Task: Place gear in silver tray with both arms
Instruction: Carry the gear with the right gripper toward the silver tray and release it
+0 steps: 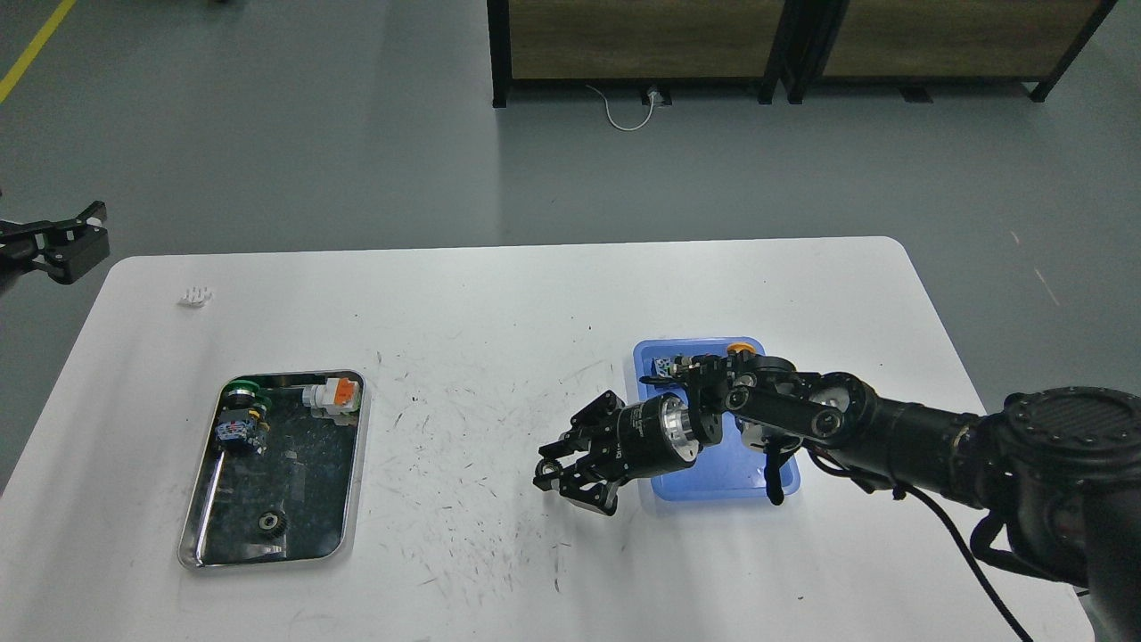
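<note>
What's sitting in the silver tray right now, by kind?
Inside the silver tray:
Dark gear: 1
Green-capped push-button part: 1
White-and-orange connector part: 1
Total: 3

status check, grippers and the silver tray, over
Right gripper over bare table left of blue tray, grip unclear. Left gripper off table's left edge. Silver tray holds a gear. Path clear.
</note>
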